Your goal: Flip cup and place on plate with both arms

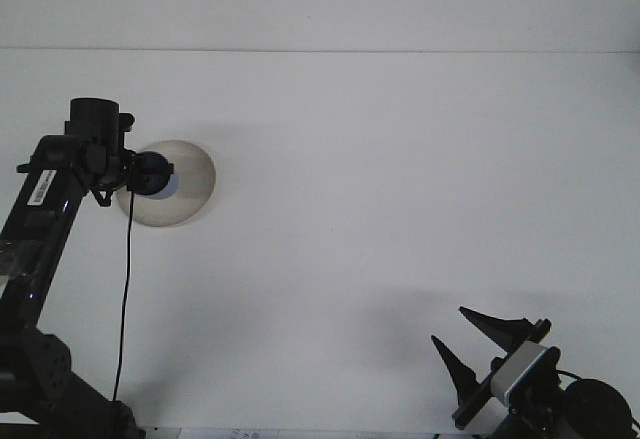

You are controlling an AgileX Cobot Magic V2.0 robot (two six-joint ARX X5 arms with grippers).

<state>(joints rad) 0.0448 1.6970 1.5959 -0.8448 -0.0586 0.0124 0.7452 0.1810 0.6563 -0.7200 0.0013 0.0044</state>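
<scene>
One cup [160,178], dark blue, over the left part of the plate [190,184]. You have it in the left gripper [140,174], which reaches in from the plate's left edge. Cup's long axis looks roughly upright, seen nearly end-on from above, but you cannot tell from here which end is the mouth. Left jaws are hidden behind the wrist; cannot tell how they stand on the cup. One plate, round, pale, on the white table [400,179]. Right gripper [478,341] sits low at the near right, well apart, jaws spread, nothing between them.
</scene>
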